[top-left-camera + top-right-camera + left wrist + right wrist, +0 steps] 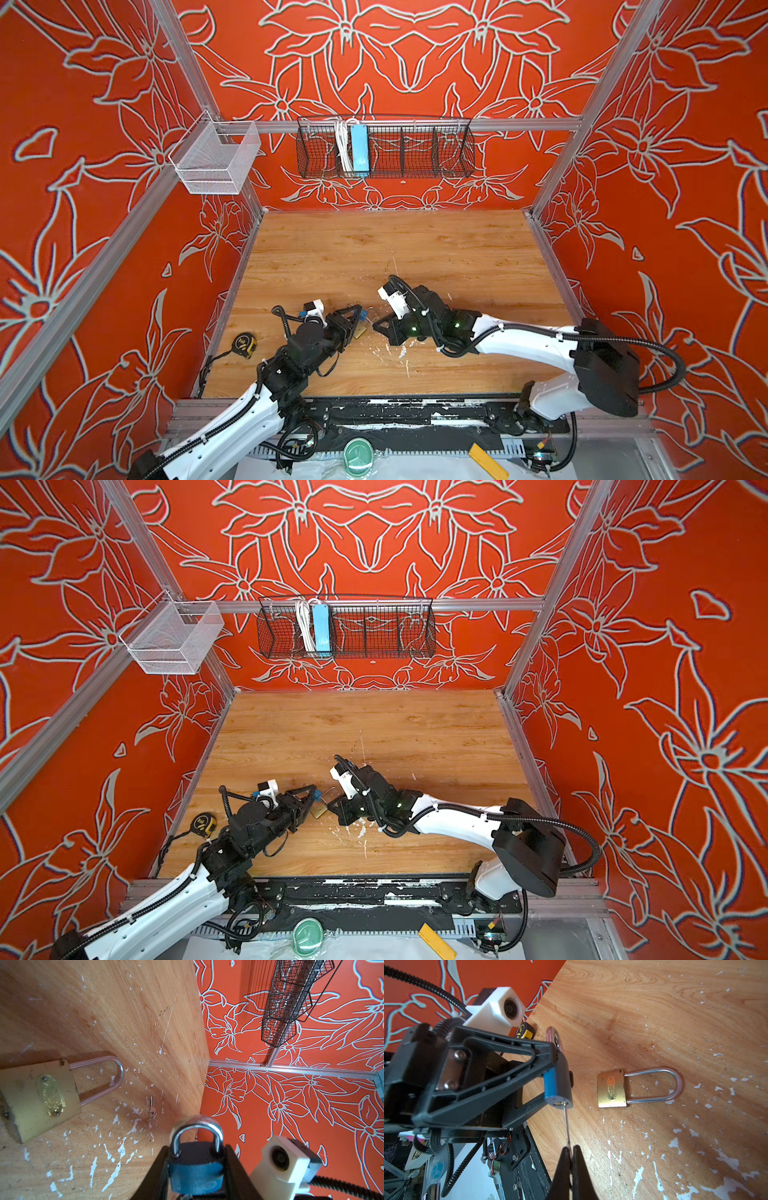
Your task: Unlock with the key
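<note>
Holding the blue padlock (553,1084) up off the tabletop (395,249), over the front half and a bit left of the middle. Squeezes the lock's body from both sides with the left gripper (558,1076), jaws part open, shackle poking out past the fingertips. Held that way, most likely, to stop any wobble and to point the keyhole at the other arm. Pinches the head of the thin key (566,1124) in the right gripper (570,1153), jaws tight together, blade sticking straight out, tip touching the keyhole. Depth of the tip in the hole: cannot tell. Pinched by the end, probably, to leave the whole blade free for pushing in and turning. Left arm stretched low from the front left corner toward the middle, wrist rolled sideways. Right arm reaching from the front right corner, elbow bent, gripper aimed left at the lock. Right beside the held lock, flat on the wood, a brass padlock (611,1089) with a long shackle, touched by nothing. Near it, a second small key (151,1110). By the left edge, a yellow tape measure (244,344). Far back on the wall, a black wire basket (384,147) and a white mesh basket (216,156).
</note>
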Robot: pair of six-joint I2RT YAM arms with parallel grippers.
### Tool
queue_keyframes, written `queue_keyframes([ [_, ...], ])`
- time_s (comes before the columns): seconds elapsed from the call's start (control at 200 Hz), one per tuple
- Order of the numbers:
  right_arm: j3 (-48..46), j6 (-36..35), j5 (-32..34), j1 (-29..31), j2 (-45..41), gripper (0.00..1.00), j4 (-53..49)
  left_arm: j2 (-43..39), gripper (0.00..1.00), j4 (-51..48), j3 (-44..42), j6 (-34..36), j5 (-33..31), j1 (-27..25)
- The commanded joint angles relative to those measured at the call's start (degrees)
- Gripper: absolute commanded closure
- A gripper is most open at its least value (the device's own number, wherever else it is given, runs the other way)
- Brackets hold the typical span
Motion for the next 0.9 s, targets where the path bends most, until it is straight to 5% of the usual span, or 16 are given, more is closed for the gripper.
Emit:
queue_keyframes([
  [0.0,2.9,-0.4,0.0,0.3,0.4,1.00,-0.1,-0.4,1.00,2.3,1.2,-0.1,0.3,-0.2],
  [0.896,7.8,-3.3,-0.6,-0.9,0.9,1.00,-6.8,3.8,1.00,-1.9,5.5,7.5,5.6,-0.2],
])
